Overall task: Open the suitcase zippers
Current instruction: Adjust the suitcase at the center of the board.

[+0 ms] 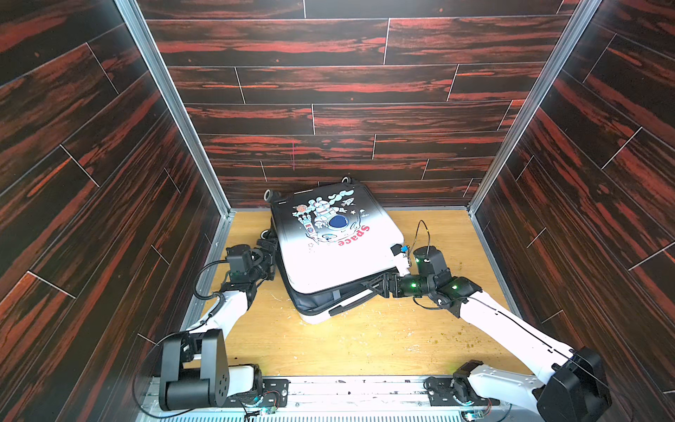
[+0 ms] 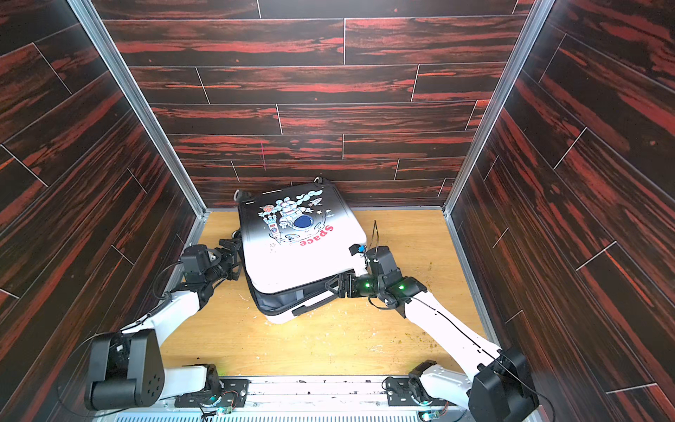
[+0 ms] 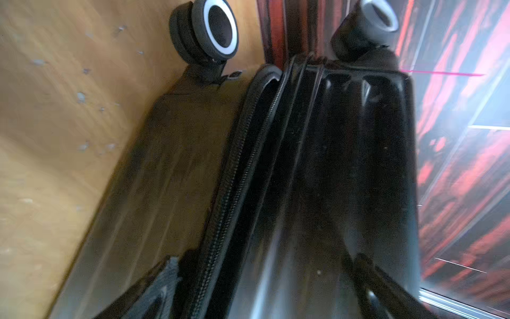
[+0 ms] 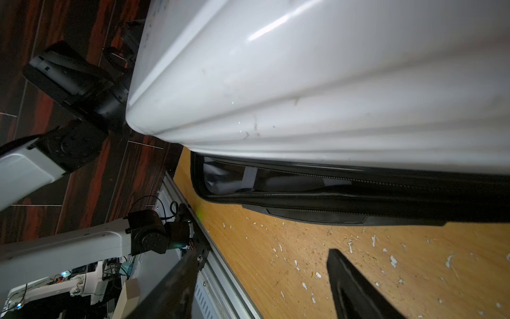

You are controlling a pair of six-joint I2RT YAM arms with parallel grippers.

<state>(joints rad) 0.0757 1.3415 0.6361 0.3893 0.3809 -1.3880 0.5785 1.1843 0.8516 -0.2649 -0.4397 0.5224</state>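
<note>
The suitcase (image 1: 328, 255) (image 2: 303, 263) lies flat on the wooden table with its astronaut print facing up. Its near edge gapes and shows grey lining (image 1: 321, 297). My left gripper (image 1: 269, 255) (image 3: 262, 298) stands open against the case's left side. One finger (image 3: 154, 290) sits on either side of the zippers' dark track (image 3: 237, 176), which is parted towards the wheels. My right gripper (image 1: 372, 286) (image 4: 262, 290) is open at the near right corner, just below the raised white shell (image 4: 303, 82). Only bare table shows between its fingers (image 4: 353, 290). A parted zipper track (image 4: 358, 179) runs along the gap there.
Two black wheels (image 3: 209, 30) (image 3: 369, 24) point at the back wall, which the case's far end nearly touches. Dark wood-print walls close in left, right and behind. A metal rail (image 1: 328, 387) carries both arm bases at the front. White flecks litter the table (image 1: 365, 339).
</note>
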